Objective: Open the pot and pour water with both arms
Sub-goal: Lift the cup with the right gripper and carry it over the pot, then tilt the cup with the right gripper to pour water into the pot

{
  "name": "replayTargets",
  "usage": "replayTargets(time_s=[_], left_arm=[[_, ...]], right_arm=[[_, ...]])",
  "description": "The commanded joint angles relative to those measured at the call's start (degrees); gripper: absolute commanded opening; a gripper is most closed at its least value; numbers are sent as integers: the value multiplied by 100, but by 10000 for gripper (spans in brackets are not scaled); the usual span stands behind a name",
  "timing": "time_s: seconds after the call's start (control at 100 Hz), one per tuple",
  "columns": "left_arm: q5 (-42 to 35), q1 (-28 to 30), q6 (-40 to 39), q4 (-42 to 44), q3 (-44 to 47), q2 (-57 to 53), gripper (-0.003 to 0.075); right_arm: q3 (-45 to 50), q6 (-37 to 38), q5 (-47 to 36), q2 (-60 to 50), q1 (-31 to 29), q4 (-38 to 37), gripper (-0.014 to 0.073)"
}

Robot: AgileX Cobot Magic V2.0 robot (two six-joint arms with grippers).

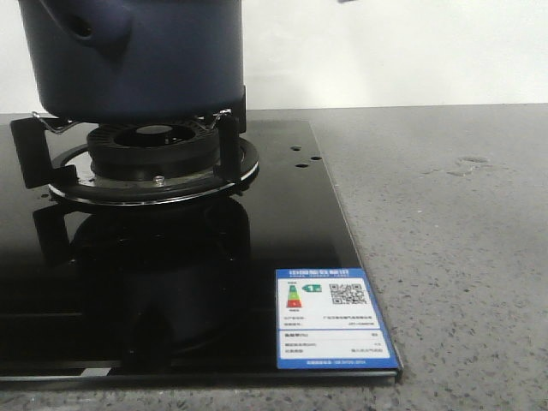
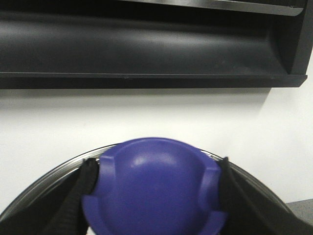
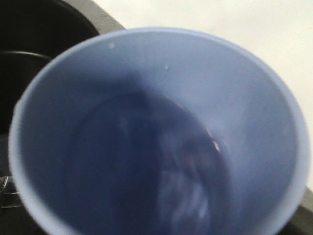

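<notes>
The dark navy pot point(image 1: 137, 60) stands on the gas burner point(image 1: 154, 150) at the far left, its stubby handle point(image 1: 90, 30) facing me; its top is cut off. My left gripper point(image 2: 155, 196) is shut on the blue knob point(image 2: 155, 176) of the pot's lid, whose metal rim point(image 2: 44, 183) shows behind the black fingers point(image 2: 78, 196). The lid hangs in front of the white wall. The light blue cup point(image 3: 161, 63) fills the right wrist view, with water point(image 3: 166, 166) in it. It hides my right gripper's fingers. A dark round rim point(image 3: 24, 54) lies beyond it.
The black glass cooktop point(image 1: 171, 282) carries a blue and white energy label point(image 1: 334, 317) at its front right corner. Grey speckled counter point(image 1: 445, 240) lies to its right. A black range hood point(image 2: 146, 49) hangs on the white wall above the lid.
</notes>
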Motion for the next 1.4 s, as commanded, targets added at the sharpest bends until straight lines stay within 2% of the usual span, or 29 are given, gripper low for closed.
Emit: replayTargets(time_s=[0.0,0.44,0.75,1.39], left_arm=[[-621,15,-27,17,-208,-117,372],[-621,15,-27,17,-208,-117,372],[-621,15,-27,17,-208,-117,372],[-621,15,-27,17,-208,-117,372]], right_arm=[[-575,-8,-259,-4,162,-402,303],[-2220,-8,837,1011,1040,-2165,303],[-2233,-8,823,1269,1366,-3644,303],[-2233,-67,316,1467,1464,-5609,303]])
